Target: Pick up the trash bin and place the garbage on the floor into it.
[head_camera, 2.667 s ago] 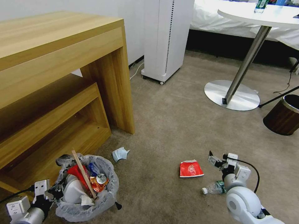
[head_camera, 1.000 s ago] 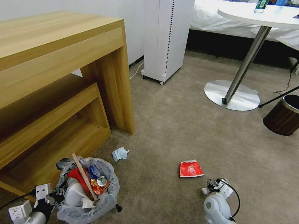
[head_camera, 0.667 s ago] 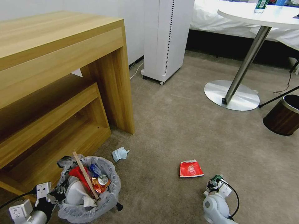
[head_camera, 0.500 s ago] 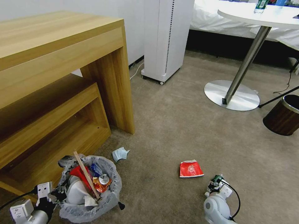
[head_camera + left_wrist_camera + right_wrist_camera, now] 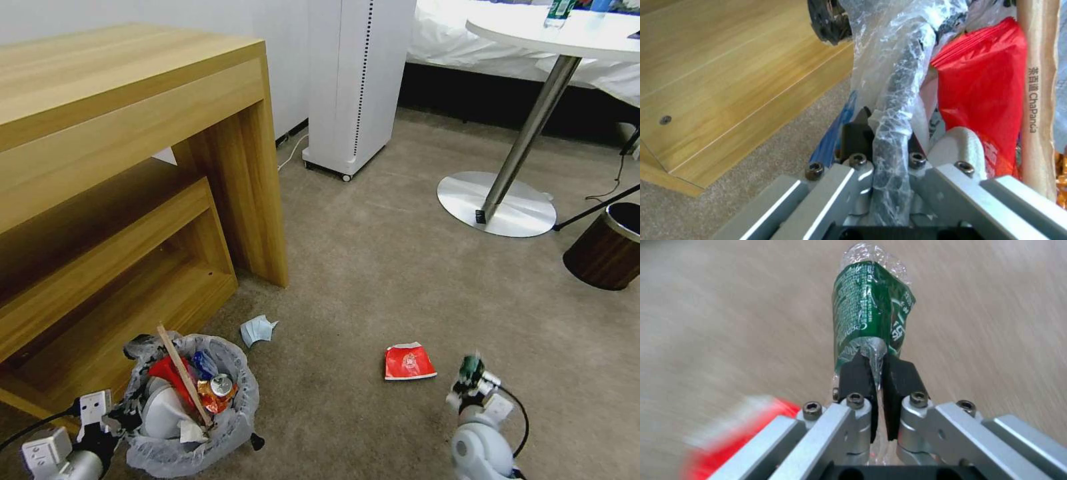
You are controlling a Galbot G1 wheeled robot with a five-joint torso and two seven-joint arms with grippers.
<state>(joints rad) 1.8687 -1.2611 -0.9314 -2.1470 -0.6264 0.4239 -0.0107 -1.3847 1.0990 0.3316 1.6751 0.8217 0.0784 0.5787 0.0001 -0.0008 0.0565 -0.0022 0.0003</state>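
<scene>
Jaws of the right gripper (image 5: 878, 373) pinch the clear bottle (image 5: 871, 310), off the floor (image 5: 400, 280).

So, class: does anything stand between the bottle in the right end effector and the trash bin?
Yes: the red wrapper lies on the floor between the bottle, clamped in the right end effector, and the trash bin.

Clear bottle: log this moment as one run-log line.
right claw: shut on clear bottle, off the floor | left claw: shut on trash bin rim | red wrapper, mask: on floor
</scene>
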